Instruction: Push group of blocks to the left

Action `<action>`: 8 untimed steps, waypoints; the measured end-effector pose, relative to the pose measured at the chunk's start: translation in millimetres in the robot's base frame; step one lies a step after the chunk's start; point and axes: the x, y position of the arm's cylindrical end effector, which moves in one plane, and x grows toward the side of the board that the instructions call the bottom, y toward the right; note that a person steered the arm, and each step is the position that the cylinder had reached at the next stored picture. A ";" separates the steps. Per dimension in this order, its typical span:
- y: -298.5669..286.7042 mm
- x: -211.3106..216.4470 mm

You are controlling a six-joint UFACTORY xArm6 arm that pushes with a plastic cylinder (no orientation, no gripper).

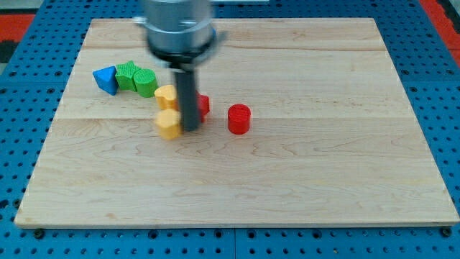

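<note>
While touching one yellow block (167, 111), my tip (190, 129) hides a red block (203, 106).

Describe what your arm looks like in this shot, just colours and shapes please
Only the arm's lower end shows. A wide, round, blurred housing in grey and silver metal, with a darker band near its base, enters from the view's top. Below it hangs a straight, slim dark rod, almost black, ending in my tip. I can see no cables, markings or labels; the blur may hide small ones.

blue block (106, 79), green blocks (136, 78), yellow blocks (168, 123), red blocks (238, 119)
</note>
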 end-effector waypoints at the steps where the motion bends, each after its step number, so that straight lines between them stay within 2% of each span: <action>1: -15.9 1.9; 2: 17.3 47.6; 3: -40.8 51.7; 4: -78.8 -3.1; 5: -56.1 1.5; 6: 45.6 52.1; 7: 138.5 48.5; 8: 139.1 14.9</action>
